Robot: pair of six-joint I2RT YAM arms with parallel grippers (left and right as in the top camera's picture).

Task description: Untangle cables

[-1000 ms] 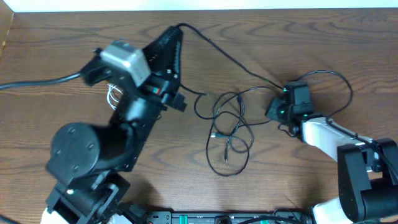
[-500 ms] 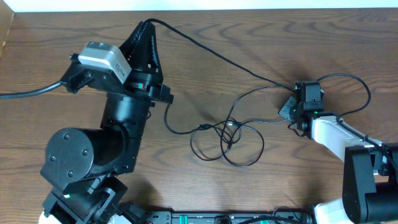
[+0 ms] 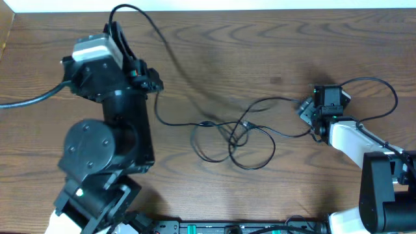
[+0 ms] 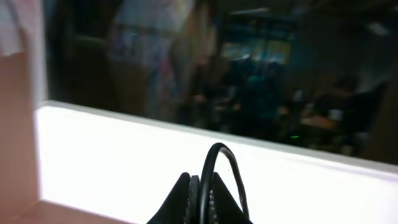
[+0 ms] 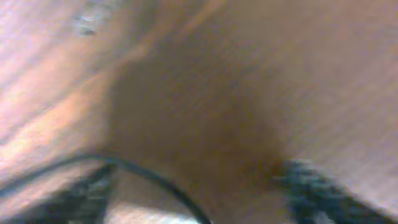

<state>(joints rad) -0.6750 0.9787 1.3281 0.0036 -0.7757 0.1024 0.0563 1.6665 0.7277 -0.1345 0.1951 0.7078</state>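
Observation:
The black cable [image 3: 235,133] lies in loose crossed loops mid-table. One strand rises to the upper left, up to my left gripper [image 3: 114,27]. That gripper is raised and points over the table's back edge. In the left wrist view it [image 4: 202,182] is shut on the cable [image 4: 217,147], which arches in a small loop above the fingertips. My right gripper [image 3: 307,108] sits low at the right. Its fingers stand wide apart in the blurred right wrist view [image 5: 199,190], and a strand of cable [image 5: 149,177] lies loose between them.
The thick black wire [image 3: 32,99] of the left arm trails off the table's left side. The right arm's own wire [image 3: 385,97] loops behind it. A white strip [image 3: 260,5] runs along the table's back edge. The left arm's base [image 3: 97,149] fills the near left.
My left gripper has swung to the left, drawing the black cable with it. The right gripper has opened and let go of the cable. The loops have spread wider.

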